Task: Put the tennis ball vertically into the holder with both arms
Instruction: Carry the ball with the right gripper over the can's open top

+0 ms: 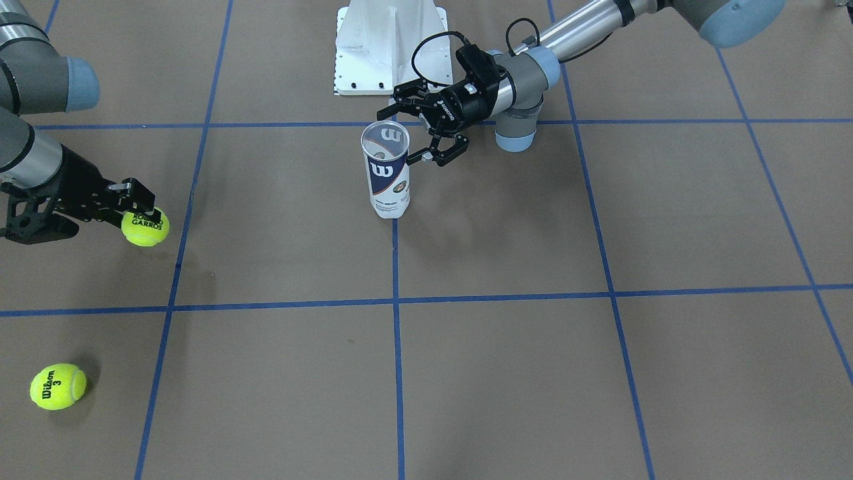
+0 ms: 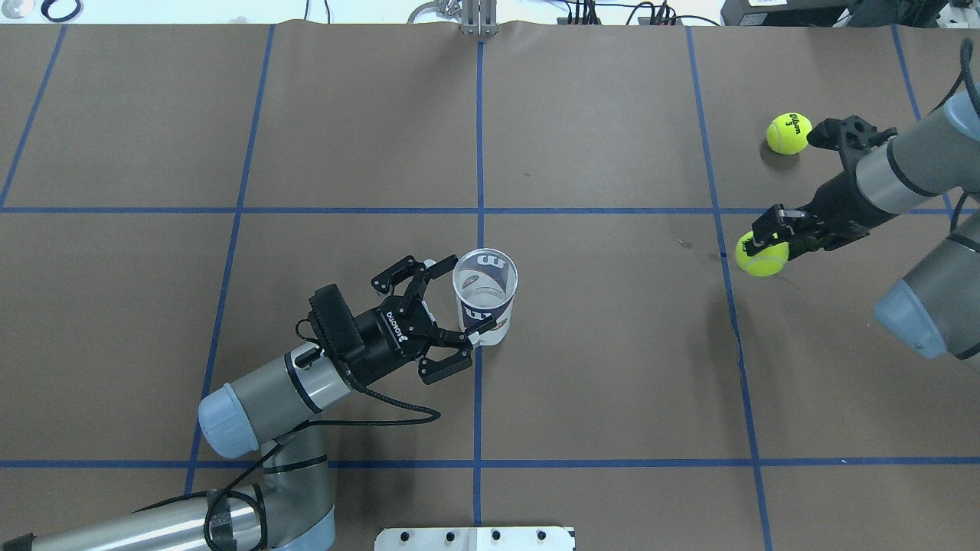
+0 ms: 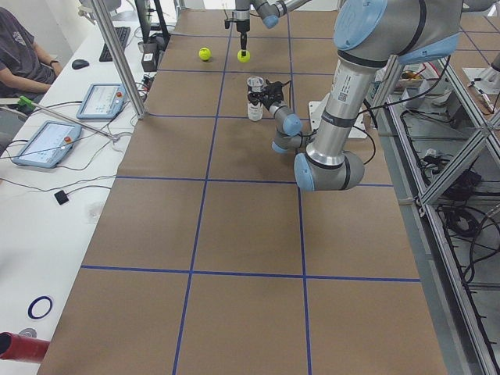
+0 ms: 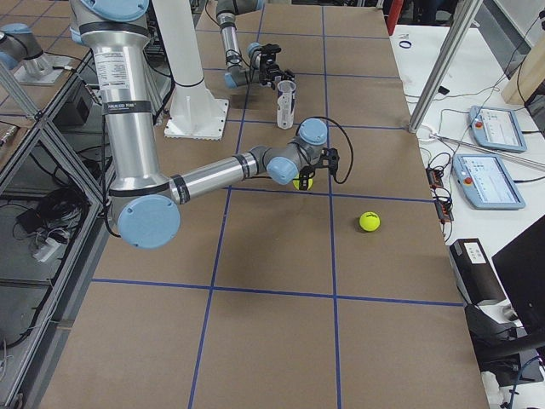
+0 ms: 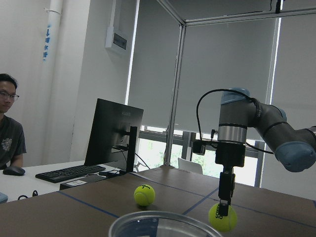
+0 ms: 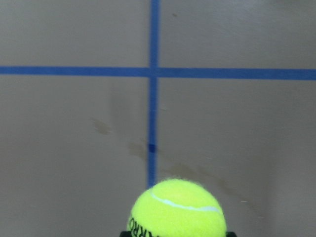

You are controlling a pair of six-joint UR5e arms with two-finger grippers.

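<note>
The clear holder (image 1: 386, 170) with a navy-and-white "W" label stands upright and empty near the table's middle; it also shows from overhead (image 2: 485, 295). My left gripper (image 1: 416, 130) is open, lying on its side, with its fingers spread close around the can's upper part (image 2: 452, 302). My right gripper (image 1: 141, 208) is shut on a yellow "Roland Garros" tennis ball (image 1: 144, 227), far out on my right side (image 2: 762, 255). It holds the ball from above, close over the table (image 5: 222, 217). The ball fills the bottom of the right wrist view (image 6: 177, 210).
A second yellow Wilson ball (image 1: 58, 386) lies loose on the table beyond the held one (image 2: 788, 133). The white pedestal base (image 1: 390, 47) stands behind the can. Blue tape lines grid the brown table. An operator (image 3: 19, 51) sits at a desk with tablets.
</note>
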